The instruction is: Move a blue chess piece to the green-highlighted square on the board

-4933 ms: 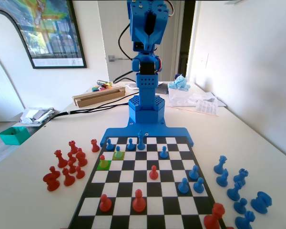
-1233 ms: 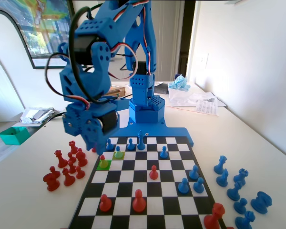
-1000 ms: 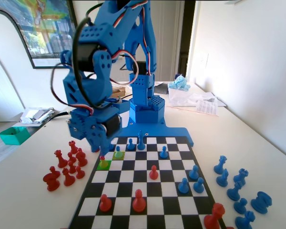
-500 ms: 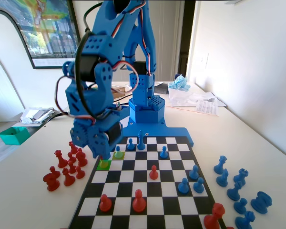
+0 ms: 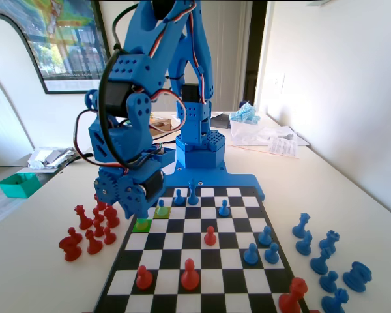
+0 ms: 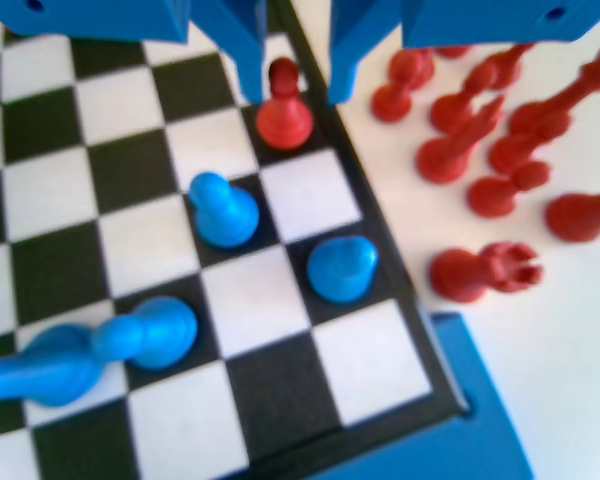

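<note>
The blue two-finger gripper [image 6: 298,75] hangs with its jaws parted, one on each side of the small red plastic pawn [image 6: 283,105]. Gaps show on both sides, so it grips nothing. In the fixed view the gripper [image 5: 134,207] sits low over the far edge of the green-highlighted square [image 5: 142,225] and hides that red pawn. I take it the red pawn stands on the target square and must be cleared first, which would explain the straddle.

The blue chess piece [image 5: 161,205], a short ball-headed plastic pawn, stands upright one square diagonally from the green-highlighted square, towards the robot, on the paler yellow-green square [image 5: 161,212]. In the wrist view it [image 6: 223,210] is near the red pawn, and nothing is touching it.

The blue arm [image 5: 127,130] is folded sharply forward and down from its base. Its wrist tips the jaws nearly straight down at the corner of the black-and-white chequered board [image 5: 202,261] nearest the green-highlighted square. Off the board on that side lies a cluster of red plastic pieces [image 6: 480,170], standing upright, which looks like the place for captured pieces.
</note>
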`<state>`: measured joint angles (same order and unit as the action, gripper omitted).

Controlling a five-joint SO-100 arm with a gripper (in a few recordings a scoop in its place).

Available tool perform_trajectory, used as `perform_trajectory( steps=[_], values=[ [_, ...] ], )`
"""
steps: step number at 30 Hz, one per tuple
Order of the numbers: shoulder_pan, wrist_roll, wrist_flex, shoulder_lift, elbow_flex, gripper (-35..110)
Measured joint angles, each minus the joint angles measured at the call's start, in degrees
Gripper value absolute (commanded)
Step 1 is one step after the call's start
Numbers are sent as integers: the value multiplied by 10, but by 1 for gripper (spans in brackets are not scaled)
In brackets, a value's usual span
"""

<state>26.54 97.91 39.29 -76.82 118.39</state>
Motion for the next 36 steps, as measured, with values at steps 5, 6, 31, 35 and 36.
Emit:
perform_trajectory(
  steps=[5, 6, 31, 35, 36],
  values=[
    [-6, 2, 0, 0, 0, 1],
    [-6, 5, 0, 0, 0, 1],
    [36, -34, 191, 25, -210, 1],
    [58, -46, 205, 90, -288, 1],
    [62, -50, 212, 107, -309, 1]
  ],
)
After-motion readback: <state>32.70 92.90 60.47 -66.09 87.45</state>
